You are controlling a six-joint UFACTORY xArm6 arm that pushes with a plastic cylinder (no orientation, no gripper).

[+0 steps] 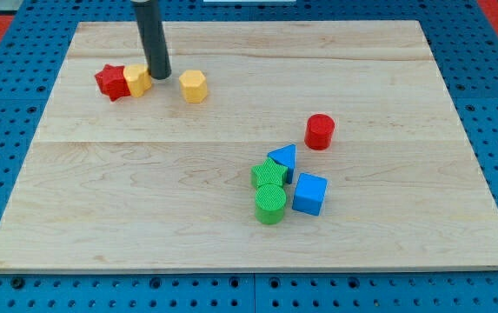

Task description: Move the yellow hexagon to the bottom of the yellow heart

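The yellow hexagon (194,86) lies in the upper left part of the wooden board (249,235). The yellow heart (136,80) lies to its left, touching a red star (110,82) on its own left side. The dark rod comes down from the view's top, and my tip (160,76) rests on the board between the yellow heart and the yellow hexagon, right against the heart's right side. A small gap separates my tip from the hexagon.
A red cylinder (320,131) stands right of centre. Below it is a cluster: a blue triangle (284,159), a green star (268,176), a green cylinder (270,203) and a blue cube (309,193). The board lies on a blue pegboard.
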